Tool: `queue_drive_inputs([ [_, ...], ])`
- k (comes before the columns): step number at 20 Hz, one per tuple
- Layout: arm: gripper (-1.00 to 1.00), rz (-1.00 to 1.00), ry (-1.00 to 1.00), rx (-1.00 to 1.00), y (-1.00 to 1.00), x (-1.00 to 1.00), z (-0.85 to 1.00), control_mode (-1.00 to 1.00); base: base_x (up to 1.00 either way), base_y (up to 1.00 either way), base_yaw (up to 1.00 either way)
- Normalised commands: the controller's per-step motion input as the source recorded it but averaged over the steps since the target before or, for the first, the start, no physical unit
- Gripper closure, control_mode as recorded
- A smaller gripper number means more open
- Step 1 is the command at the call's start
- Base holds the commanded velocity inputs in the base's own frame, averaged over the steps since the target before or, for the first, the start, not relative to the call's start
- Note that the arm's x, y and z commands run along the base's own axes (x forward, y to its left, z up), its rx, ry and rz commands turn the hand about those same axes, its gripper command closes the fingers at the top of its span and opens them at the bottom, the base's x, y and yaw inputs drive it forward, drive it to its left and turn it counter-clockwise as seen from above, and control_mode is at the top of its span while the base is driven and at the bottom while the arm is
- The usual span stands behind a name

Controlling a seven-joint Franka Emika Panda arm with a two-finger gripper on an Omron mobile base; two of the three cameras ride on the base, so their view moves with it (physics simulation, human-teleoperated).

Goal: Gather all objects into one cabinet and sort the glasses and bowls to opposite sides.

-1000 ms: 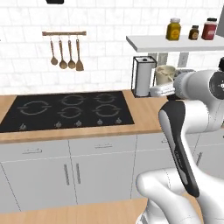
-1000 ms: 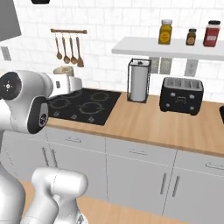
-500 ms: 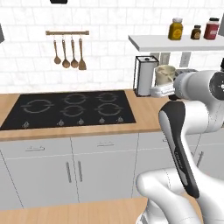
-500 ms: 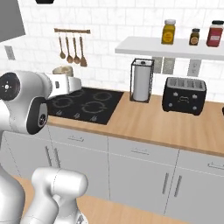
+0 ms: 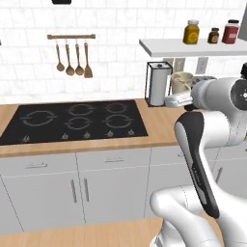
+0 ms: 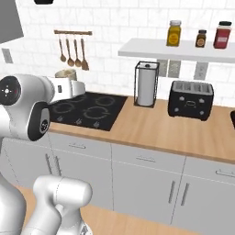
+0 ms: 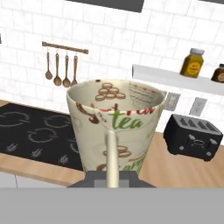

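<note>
Whole scene shifted only slightly; cup [image 7: 114, 127] still gripped.

There was one beige cup [image 7: 114, 127] printed with "tea" lettering. Three jars [image 6: 173, 33] stood on the one white wall shelf [image 6: 151, 48]. Four wooden utensils [image 5: 70, 60] hung from one rail [image 5: 71, 36]. One black hob [image 5: 72, 120] carried five burner rings. There was one paper-towel holder [image 6: 146, 84] and one black toaster [image 6: 190, 99], which seemed to have four slots, though the view was small. One wooden counter [image 6: 165, 131] ran over several white cabinet fronts [image 6: 142, 183].
</note>
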Motion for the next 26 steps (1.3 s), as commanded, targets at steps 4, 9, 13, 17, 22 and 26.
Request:
queue_drive_inputs([
  [4,1.00,0.00,0.00,0.00,0.00,0.00,0.00,1.00,0.00,-1.00,0.00],
  [9,1.00,0.00,0.00,0.00,0.00,0.00,0.00,1.00,-0.13,-0.54,-0.01],
  [13,1.00,0.00,0.00,0.00,0.00,0.00,0.00,1.00,-0.39,0.18,-0.19],
  [17,1.00,0.00,0.00,0.00,0.00,0.00,0.00,1.00,-0.81,0.41,-0.25],
  [22,1.00,0.00,0.00,0.00,0.00,0.00,0.00,1.00,-0.78,0.19,-0.42],
  [26,1.00,0.00,0.00,0.00,0.00,0.00,0.00,1.00,-0.32,-0.08,-0.63],
])
